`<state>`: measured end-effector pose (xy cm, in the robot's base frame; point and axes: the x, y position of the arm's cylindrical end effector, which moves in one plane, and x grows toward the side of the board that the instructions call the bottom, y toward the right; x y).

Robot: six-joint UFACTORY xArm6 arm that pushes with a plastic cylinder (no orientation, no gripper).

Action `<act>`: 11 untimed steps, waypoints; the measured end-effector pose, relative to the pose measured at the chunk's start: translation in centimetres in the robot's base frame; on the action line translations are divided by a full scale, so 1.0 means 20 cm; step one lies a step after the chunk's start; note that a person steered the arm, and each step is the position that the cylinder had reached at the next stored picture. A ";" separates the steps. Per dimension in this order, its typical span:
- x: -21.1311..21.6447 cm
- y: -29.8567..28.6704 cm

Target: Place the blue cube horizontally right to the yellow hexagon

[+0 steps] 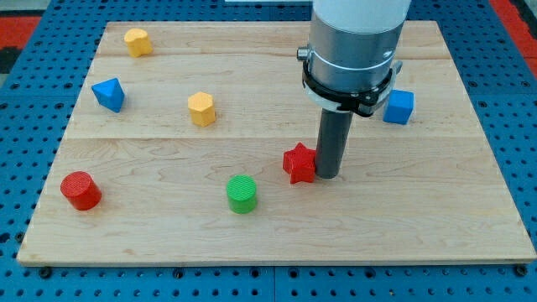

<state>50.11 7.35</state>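
Observation:
The blue cube (399,106) sits at the board's right side, partly behind the arm's grey body. The yellow hexagon (201,109) stands left of centre, far to the view's left of the cube. My tip (328,175) rests on the board just right of the red star (299,164), touching or nearly touching it. The tip is below and to the left of the blue cube.
A second yellow block (138,41) lies at the top left. A blue angular block (108,94) is at the left. A red cylinder (80,190) is at the bottom left and a green cylinder (242,194) near the bottom centre. The wooden board (470,210) lies on blue pegboard.

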 end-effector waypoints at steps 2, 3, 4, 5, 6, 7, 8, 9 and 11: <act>-0.28 0.89; -0.48 1.07; -0.51 0.89; -0.56 0.66; -0.58 0.39; -0.58 0.18; -0.54 0.23; -0.51 0.20; -0.52 0.17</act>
